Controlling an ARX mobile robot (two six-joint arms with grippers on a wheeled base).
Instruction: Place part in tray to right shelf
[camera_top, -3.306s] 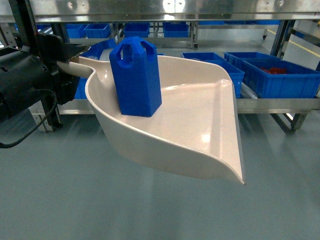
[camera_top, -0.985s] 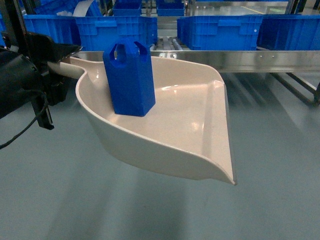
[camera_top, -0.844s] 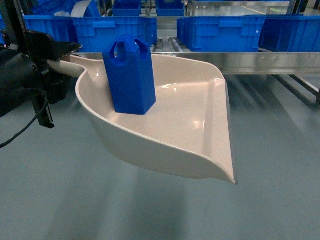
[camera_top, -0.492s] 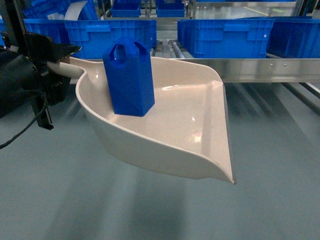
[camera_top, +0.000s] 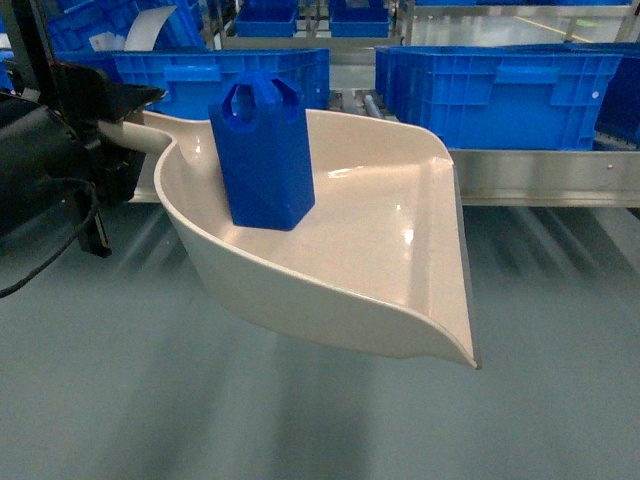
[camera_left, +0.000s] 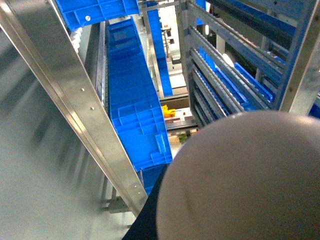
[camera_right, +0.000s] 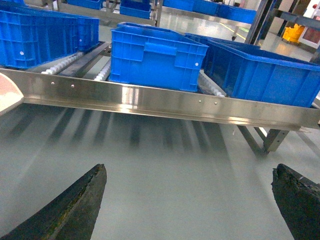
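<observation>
The part (camera_top: 262, 150) is a blue block with a looped top. It stands upright in the back of a beige scoop-shaped tray (camera_top: 400, 270) held in the air. My left gripper (camera_top: 122, 118) is shut on the tray's handle at the left. In the left wrist view the tray's rounded underside (camera_left: 240, 180) fills the lower right and hides the jaws. My right gripper (camera_right: 190, 170) is open over bare floor with nothing between its dark fingers (camera_right: 75, 205). It is out of the head view. The tray's tip (camera_right: 7, 95) shows at the left edge of the right wrist view.
A steel shelf rail (camera_top: 540, 175) crosses behind the tray and carries blue bins (camera_top: 500, 90) on rollers. More blue bins (camera_right: 155, 57) sit ahead of the right gripper. Shelf legs (camera_right: 272, 140) stand at the right. Grey floor (camera_top: 250, 410) lies below.
The shelf and its blue bins have slid right and down in the head view and look closer. The tray and part keep their place in the left gripper.
</observation>
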